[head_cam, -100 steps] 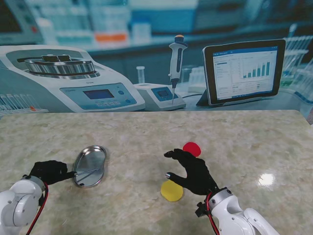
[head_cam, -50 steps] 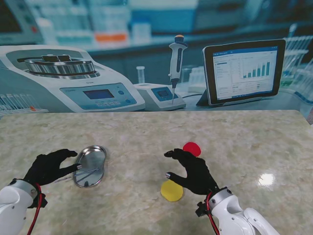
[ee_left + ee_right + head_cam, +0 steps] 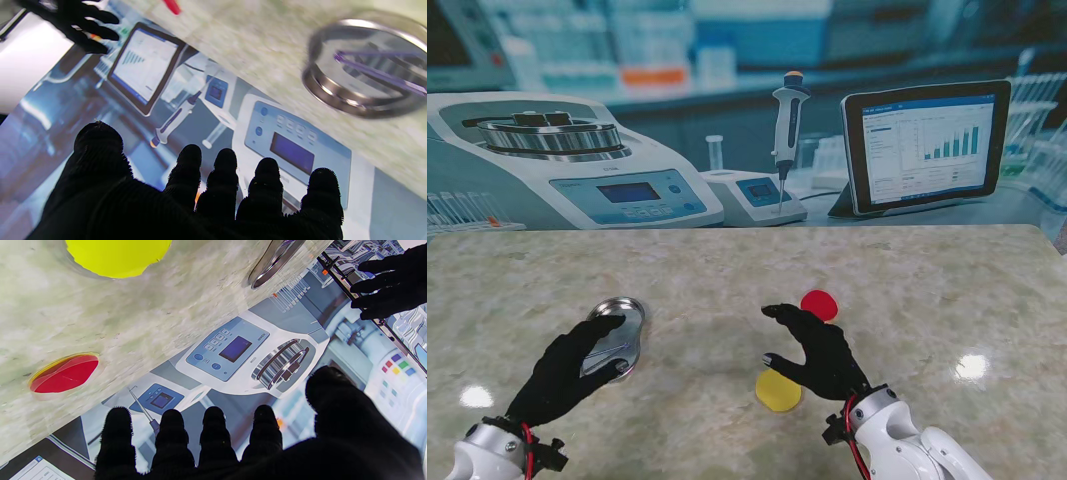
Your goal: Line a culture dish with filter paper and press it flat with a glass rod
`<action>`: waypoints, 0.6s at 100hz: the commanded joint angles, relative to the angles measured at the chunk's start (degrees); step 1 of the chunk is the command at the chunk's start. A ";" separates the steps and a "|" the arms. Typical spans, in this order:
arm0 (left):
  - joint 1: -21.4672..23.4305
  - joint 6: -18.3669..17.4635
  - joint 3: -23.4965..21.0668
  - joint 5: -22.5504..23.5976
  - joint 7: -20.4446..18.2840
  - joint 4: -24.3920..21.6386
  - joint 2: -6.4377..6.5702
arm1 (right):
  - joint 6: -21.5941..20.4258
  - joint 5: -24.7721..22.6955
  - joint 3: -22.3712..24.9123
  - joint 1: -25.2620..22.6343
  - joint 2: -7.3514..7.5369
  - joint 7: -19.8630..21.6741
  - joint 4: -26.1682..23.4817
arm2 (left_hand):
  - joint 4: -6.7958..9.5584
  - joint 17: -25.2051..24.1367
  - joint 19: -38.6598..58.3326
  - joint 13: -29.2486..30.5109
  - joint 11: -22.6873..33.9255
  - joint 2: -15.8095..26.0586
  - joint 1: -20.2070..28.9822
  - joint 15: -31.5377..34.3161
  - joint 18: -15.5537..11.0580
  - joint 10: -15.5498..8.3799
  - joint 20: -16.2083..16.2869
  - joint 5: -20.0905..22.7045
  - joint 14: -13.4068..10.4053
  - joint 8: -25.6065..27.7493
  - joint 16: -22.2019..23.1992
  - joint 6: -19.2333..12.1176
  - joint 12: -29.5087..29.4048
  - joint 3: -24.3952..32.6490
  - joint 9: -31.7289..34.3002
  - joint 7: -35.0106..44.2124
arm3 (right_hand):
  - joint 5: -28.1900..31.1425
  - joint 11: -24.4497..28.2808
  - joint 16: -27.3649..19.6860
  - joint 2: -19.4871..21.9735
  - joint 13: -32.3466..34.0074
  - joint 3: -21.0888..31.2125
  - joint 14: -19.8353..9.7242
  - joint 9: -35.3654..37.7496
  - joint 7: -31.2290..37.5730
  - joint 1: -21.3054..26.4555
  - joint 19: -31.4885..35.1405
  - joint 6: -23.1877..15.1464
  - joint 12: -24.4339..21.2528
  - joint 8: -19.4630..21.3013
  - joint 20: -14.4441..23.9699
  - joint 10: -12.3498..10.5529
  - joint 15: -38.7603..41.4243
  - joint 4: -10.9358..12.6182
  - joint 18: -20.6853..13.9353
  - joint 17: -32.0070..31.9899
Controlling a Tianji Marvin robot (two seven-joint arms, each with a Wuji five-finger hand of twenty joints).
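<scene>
Lining done: metal tray (image 3: 613, 337) with glass rod (image 3: 377, 71) inside, just beyond left hand (image 3: 567, 372) fingers, spread, empty. Yellow filter paper (image 3: 778, 391) under right hand (image 3: 819, 352), fingers wide.

Your stand view looks down from above the shoulders across the worktop (image 3: 727, 270) toward the backdrop. Each wrist view looks out along its own fingers (image 3: 227, 173), close over the surface and inverted. Both wrist views share the metal dish (image 3: 363, 70) and red disc (image 3: 65, 373) ahead of the fingers.
</scene>
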 commanded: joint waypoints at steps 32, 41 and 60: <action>4.67 -1.45 7.97 -1.56 4.36 -1.90 -1.29 | 0.56 1.21 -1.25 -1.52 -0.59 -0.63 -1.06 | 0.45 0.44 -9.73 -5.31 -8.00 2.24 0.29 -2.55 -3.21 -2.89 -7.53 -2.33 -3.93 -2.66 -5.08 -1.84 -2.66 -1.13 -4.47 -4.42 | 1.04 -2.03 -1.55 2.35 -1.62 -1.82 -1.27 -1.55 -4.05 -0.28 -2.35 0.04 -1.77 -2.94 -1.61 -1.55 -3.10 0.34 -0.92 -0.96; 4.85 -1.02 9.43 -0.80 5.68 -1.93 -1.38 | 0.23 1.46 -1.43 -1.70 -0.60 -0.74 -0.75 | 0.45 0.49 -9.91 -5.31 -8.05 2.27 0.31 -2.54 -3.27 -3.89 -8.25 -2.30 -4.01 -2.64 -5.52 -1.97 -2.30 -1.13 -4.42 -4.37 | 1.04 -2.03 -1.52 2.36 -1.62 -1.85 -1.27 -1.64 -3.85 -0.40 -2.56 -0.73 -1.69 -2.85 -1.68 -1.61 -3.13 0.21 -0.85 -0.98; 5.93 -0.60 11.98 -1.34 7.55 -1.94 -1.61 | -0.44 2.02 -1.94 -2.06 -0.60 -0.84 -0.10 | 0.54 0.45 -10.18 -5.40 -8.26 2.38 0.70 -2.38 -3.17 -4.14 -9.15 -2.88 -3.98 -2.46 -5.63 -2.70 -1.94 -1.01 -4.72 -4.11 | 0.97 -2.06 -1.47 2.59 -1.68 -1.78 -1.24 -1.72 -3.60 -0.47 -2.76 -1.34 -1.46 -2.54 -1.70 -1.65 -3.20 0.10 -0.86 -0.94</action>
